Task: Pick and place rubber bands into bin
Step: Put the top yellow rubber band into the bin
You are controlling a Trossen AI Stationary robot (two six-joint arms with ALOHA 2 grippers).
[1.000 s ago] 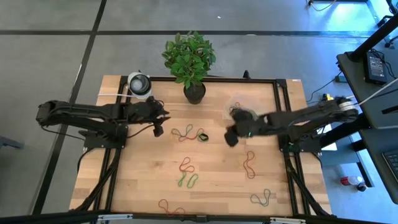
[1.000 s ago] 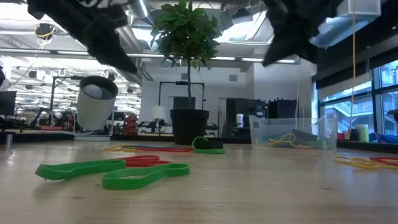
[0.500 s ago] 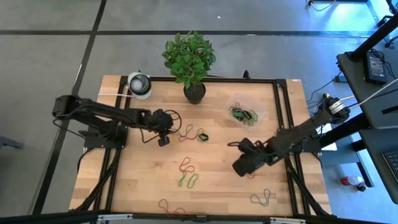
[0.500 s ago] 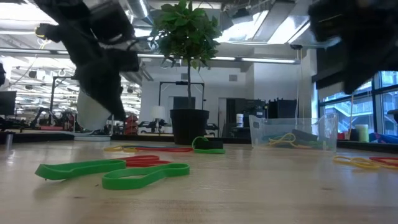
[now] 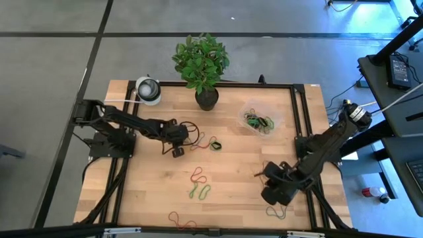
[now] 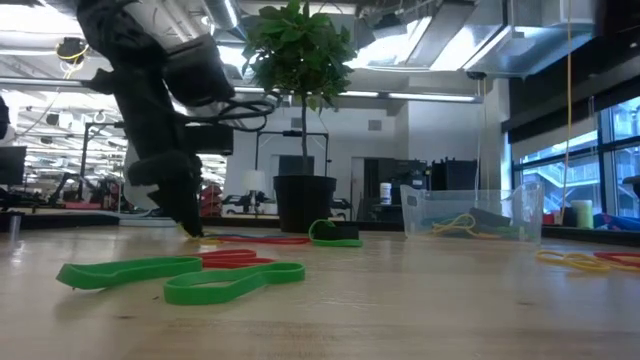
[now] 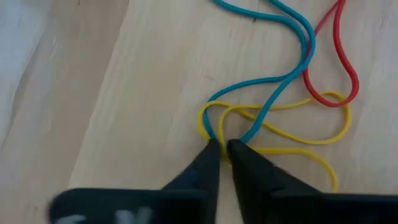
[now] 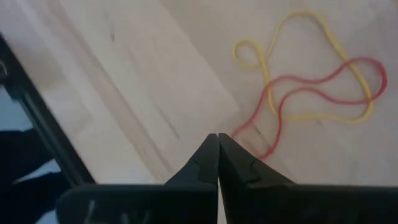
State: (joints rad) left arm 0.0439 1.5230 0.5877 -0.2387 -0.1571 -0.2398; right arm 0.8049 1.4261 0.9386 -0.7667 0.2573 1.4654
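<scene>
A pale wooden tabletop [image 5: 225, 165] with a black metal frame filled the overhead view. At its far left corner stood a round white-and-grey object [image 5: 148, 89], and beside it a leafy green plant in a black pot [image 5: 205, 97].

The left end effector [image 5: 177, 151] was lowered to the wood left of centre, fingertips touching the surface. In the left wrist view its two dark fingers [image 7: 211, 163] stood almost together, pinching a thin yellow rubber band [image 7: 280, 134] where it tangled with a blue rubber band [image 7: 283, 74] and a red rubber band [image 7: 339, 59].

In the low view, two green rubber bands [image 6: 180, 277] lay flat at the near edge, overlapping a red one.

Right of centre, toward the far edge, sat the small clear plastic bin [image 5: 259, 120], with several green and dark bands inside.

The right end effector [image 5: 272, 194] was over the near right part of the tabletop. Its fingers [image 8: 208, 160] were pressed fully together, holding nothing. Just ahead of them lay a yellow band crossed over a red band [image 8: 311, 87], flat on the wood.
</scene>
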